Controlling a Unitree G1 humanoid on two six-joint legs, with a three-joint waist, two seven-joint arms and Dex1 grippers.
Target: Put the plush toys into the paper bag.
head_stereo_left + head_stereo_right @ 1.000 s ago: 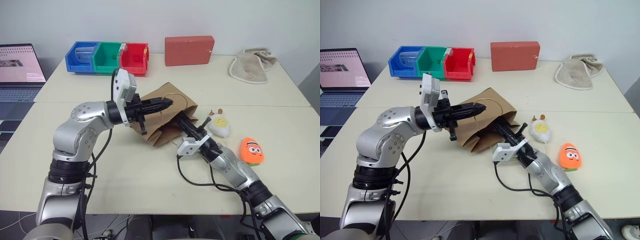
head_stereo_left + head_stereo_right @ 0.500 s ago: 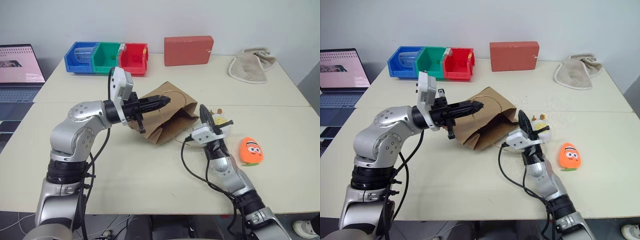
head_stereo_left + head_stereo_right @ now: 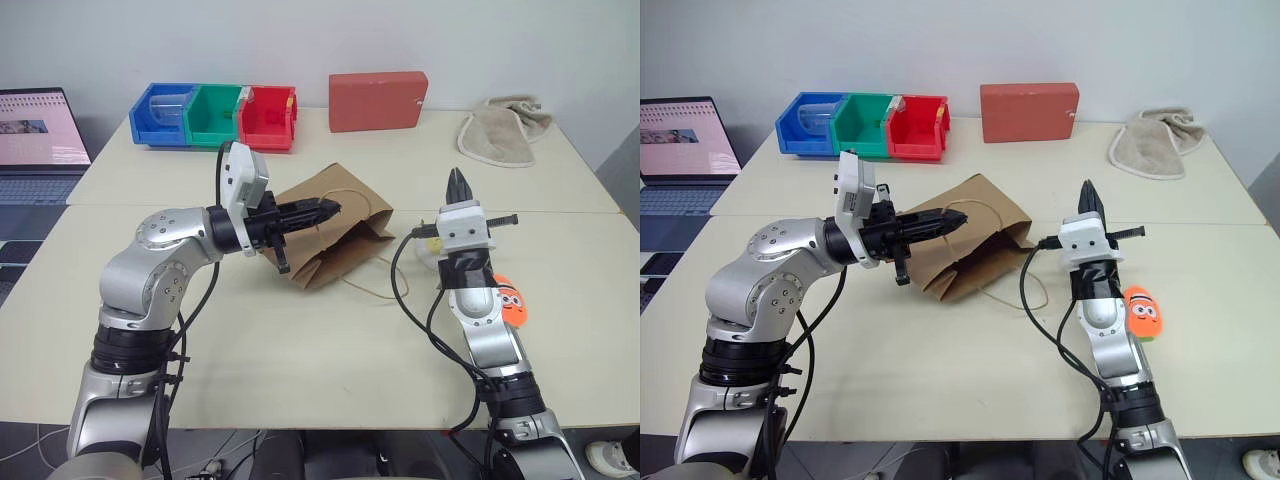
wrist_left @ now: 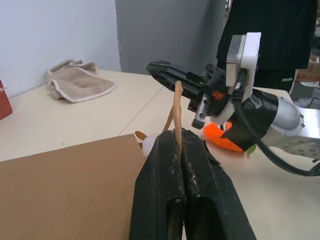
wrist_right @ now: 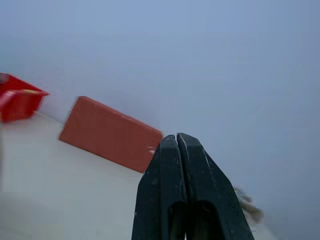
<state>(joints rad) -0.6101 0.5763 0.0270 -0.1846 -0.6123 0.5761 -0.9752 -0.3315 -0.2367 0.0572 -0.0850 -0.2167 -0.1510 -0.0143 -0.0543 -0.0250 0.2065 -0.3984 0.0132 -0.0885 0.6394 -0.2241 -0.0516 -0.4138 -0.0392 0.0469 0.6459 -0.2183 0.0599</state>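
The left gripper [image 3: 328,208] is clamped on a twisted paper handle [image 4: 177,107] of the brown paper bag [image 3: 335,245], which lies on its side mid-table [image 3: 300,340]. The right gripper [image 3: 457,180] is raised, fingers pressed together and holding nothing, pointing up and forward. The orange plush toy [image 3: 1143,311] lies on the table just beside the right forearm; the white plush toy [image 3: 428,258] peeks out behind that arm.

Paper bag [image 3: 335,235] lies mid-table [image 3: 300,340]. Plush toys [image 3: 1145,312] to its right, behind right arm. Storage bins [image 3: 215,115] at back left, box [image 3: 378,100] back centre, cloth [image 3: 503,130] back right. Laptop [image 3: 40,135] far left, off table.
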